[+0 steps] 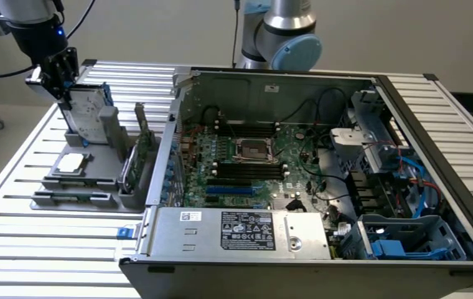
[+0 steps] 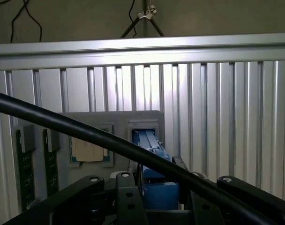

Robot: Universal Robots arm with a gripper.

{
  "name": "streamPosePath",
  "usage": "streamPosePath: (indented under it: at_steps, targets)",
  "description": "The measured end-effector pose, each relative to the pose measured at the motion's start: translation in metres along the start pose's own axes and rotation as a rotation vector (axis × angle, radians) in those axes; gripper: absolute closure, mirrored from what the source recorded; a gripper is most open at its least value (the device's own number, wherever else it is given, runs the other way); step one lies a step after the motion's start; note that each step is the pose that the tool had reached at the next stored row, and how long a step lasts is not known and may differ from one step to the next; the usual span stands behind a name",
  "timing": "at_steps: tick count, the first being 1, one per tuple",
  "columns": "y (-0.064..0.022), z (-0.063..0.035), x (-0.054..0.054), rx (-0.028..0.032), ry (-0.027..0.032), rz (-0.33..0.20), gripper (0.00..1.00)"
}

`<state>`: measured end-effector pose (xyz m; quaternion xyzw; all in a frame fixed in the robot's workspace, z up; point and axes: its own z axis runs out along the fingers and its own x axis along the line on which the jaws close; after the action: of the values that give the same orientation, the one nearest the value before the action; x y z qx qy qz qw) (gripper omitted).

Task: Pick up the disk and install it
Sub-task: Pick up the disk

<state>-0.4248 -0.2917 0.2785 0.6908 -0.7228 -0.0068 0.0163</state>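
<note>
Disk stands on edge directly under the tool, long axis near vertical with a slight lean. The tool's fingers are open around its upper end, just closing; in the wrist view the blue carrier frame sits between them, not yet clamped. The lower end is at or just inside its slot in the grey fixture on the desk; cannot tell if it is free. The open computer case, with its blue drive bay, lies well apart toward the exterior view's right.

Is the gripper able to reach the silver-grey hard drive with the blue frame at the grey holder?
Probably yes: the gripper appears to be still closing around the upper edge of the silver-grey disk with blue frame, and nothing stands between them.
</note>
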Motion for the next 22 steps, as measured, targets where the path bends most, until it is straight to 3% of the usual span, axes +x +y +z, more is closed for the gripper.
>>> streamPosePath:
  at_steps: [17, 19, 22]
  targets:
    - [0.0001, 0.0001, 0.0038, 0.0001, 0.0001, 0.001, 0.59]
    - [0.0001, 0.0001, 0.0039, 0.0000, 0.0001, 0.001, 0.67]
    - [0.0001, 0.0001, 0.0041, 0.0000, 0.0001, 0.001, 0.67]
